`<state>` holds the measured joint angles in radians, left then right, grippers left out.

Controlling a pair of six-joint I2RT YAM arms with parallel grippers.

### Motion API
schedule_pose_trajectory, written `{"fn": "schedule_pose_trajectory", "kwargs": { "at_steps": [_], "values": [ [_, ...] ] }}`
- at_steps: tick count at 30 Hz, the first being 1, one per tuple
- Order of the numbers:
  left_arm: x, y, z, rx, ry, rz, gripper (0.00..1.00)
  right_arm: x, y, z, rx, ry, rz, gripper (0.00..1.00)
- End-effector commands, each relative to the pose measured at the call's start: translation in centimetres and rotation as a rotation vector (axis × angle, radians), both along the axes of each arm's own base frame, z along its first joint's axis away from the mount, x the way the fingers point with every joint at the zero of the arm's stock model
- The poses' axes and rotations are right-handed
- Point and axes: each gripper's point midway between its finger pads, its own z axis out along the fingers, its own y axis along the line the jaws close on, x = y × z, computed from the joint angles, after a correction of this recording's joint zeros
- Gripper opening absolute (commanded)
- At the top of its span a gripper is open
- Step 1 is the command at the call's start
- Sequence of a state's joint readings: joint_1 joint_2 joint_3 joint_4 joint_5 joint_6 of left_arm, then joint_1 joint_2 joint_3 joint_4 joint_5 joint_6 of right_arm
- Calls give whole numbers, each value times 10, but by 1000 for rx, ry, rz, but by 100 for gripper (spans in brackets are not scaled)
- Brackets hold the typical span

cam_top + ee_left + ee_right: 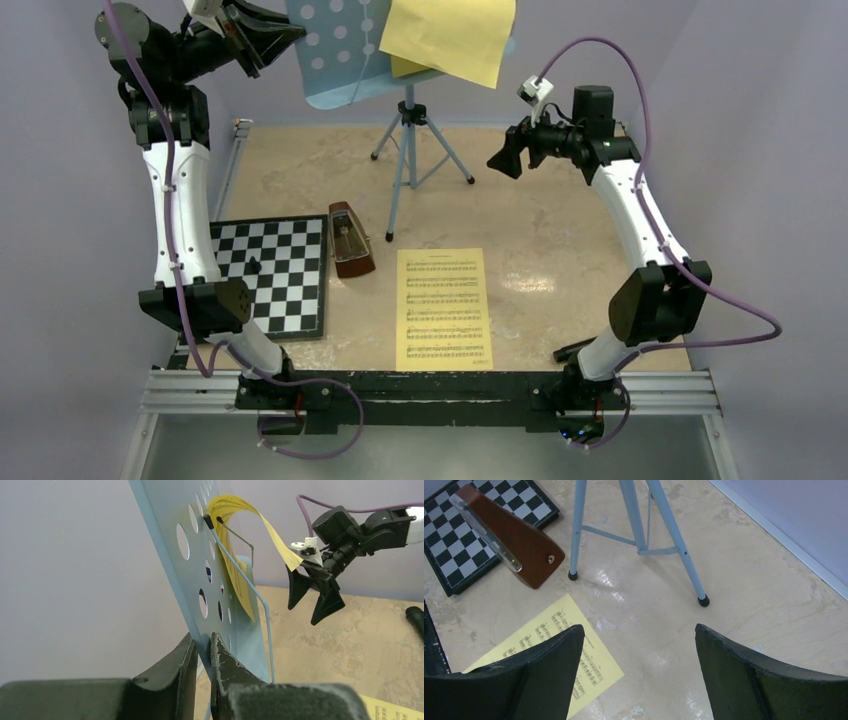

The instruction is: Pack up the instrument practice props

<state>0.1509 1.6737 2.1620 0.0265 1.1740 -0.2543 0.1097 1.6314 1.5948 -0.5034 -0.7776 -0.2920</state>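
My left pincer [202, 642] was pinched onto the left edge of the stand [170, 540], one finger on each face of the blue punched plate. My read: that grip was there to steady the thing, since it's top-heavy on those thin legs and would tip the second anyone tugged at it.

The right pincer [510, 155] hung off to the stand's right, spread wide with nothing in it, pointing in toward the plate and not touching it as far as I could tell. I'd guess it was lined up to pull the curled sheet [450, 35]. That sheet sat on the front of the stand, tucked behind a thin wire [235, 535], with its top flopping over.

The rest was on the desk [560, 250] around the stand's feet. The metronome [350, 240] stood upright just left of the front leg, between the stand and the chessboard [280, 270]. The flat sheet [443, 308] lay in front of the stand, toward the arm bases. So by my count nothing was packed yet, and I couldn't see any box or bag to pack into.

Writing-wise, the flat sheet had rows of printed staves under a title line, but it was way too small to read. I couldn't make out a brand on the metronome or the stand.
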Motion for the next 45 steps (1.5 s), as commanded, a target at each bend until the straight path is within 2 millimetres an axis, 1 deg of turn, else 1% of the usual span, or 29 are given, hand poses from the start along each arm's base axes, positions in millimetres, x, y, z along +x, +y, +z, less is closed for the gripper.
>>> {"fn": "schedule_pose_trajectory", "kwargs": {
  "at_steps": [1, 3, 4, 5, 7, 8, 9, 11, 13, 15, 16, 18, 19, 21, 23, 25, 26, 27, 29, 30, 32, 35, 36, 38, 41, 42, 44, 45],
  "values": [
    [5, 11, 24, 11, -152, 73, 0, -24, -6, 44, -16, -127, 20, 86],
    [5, 12, 20, 9, -149, 90, 0, -31, -8, 61, -13, -177, 3, 86],
    [5, 13, 17, 8, -143, 99, 4, -34, -10, 70, -11, -206, -10, 86],
    [4, 13, 14, 9, -139, 105, 10, -35, -11, 80, 1, -230, -28, 87],
    [3, 15, 6, 9, -122, 120, 34, -36, -12, 97, 20, -260, -50, 87],
    [2, 16, 3, 10, -116, 131, 43, -37, -11, 105, 34, -267, -53, 87],
    [2, 17, 1, 11, -110, 146, 51, -36, -10, 113, 52, -274, -54, 88],
    [0, 22, 1, 20, -114, 196, 62, -36, -4, 126, 93, -281, -33, 88],
    [-6, 29, -1, 51, -116, 251, 69, -37, 3, 139, 138, -281, 2, 89],
    [-13, 36, -1, 100, -148, 320, 75, -35, 10, 150, 194, -263, 24, 94],
    [-17, 41, -1, 134, -170, 358, 79, -33, 13, 157, 233, -244, 32, 98],
    [-25, 50, 0, 196, -214, 435, 84, -36, 20, 173, 326, -174, 89, 99],
    [-30, 54, 2, 216, -231, 469, 85, -39, 23, 181, 362, -162, 124, 99],
    [-44, 59, 12, 247, -272, 516, 87, -43, 28, 192, 418, -137, 170, 99],
    [-61, 55, 23, 272, -335, 519, 87, -45, 31, 198, 446, -96, 205, 99],
    [-80, 43, 34, 301, -403, 479, 88, -41, 32, 201, 466, -72, 206, 99],
    [-85, 35, 37, 331, -424, 472, 89, -39, 32, 205, 480, -72, 214, 99],
    [-86, 25, 37, 405, -457, 484, 91, -36, 33, 208, 497, -72, 222, 99],
    [-91, -10, 28, 559, -503, 415, 92, -32, 35, 221, 542, -80, 252, 99],
    [-96, -26, 26, 608, -539, 371, 92, -32, 36, 227, 571, -61, 269, 99],
    [-101, -53, 23, 662, -629, 311, 92, -34, 39, 241, 600, -95, 321, 99],
    [-94, -69, 20, 722, -820, 339, 95, -37, 41, 254, 629, -113, 326, 99],
    [-86, -76, 9, 739, -858, 339, 96, -39, 41, 259, 634, -121, 335, 99],
    [-85, -87, 16, 728, -937, 350, 97, -44, 40, 267, 640, -137, 345, 99],
    [-79, -105, 19, 736, -1012, 357, 96, -53, 38, 281, 663, -151, 344, 99],
    [-77, -112, 18, 743, -1057, 361, 96, -55, 36, 285, 673, -154, 339, 99],
    [-74, -123, 22, 744, -1188, 399, 96, -60, 35, 293, 688, -164, 338, 99],
    [-72, -129, 30, 728, -1262, 433, 97, -64, 34, 297, 691, -176, 342, 99]
  ]
}}
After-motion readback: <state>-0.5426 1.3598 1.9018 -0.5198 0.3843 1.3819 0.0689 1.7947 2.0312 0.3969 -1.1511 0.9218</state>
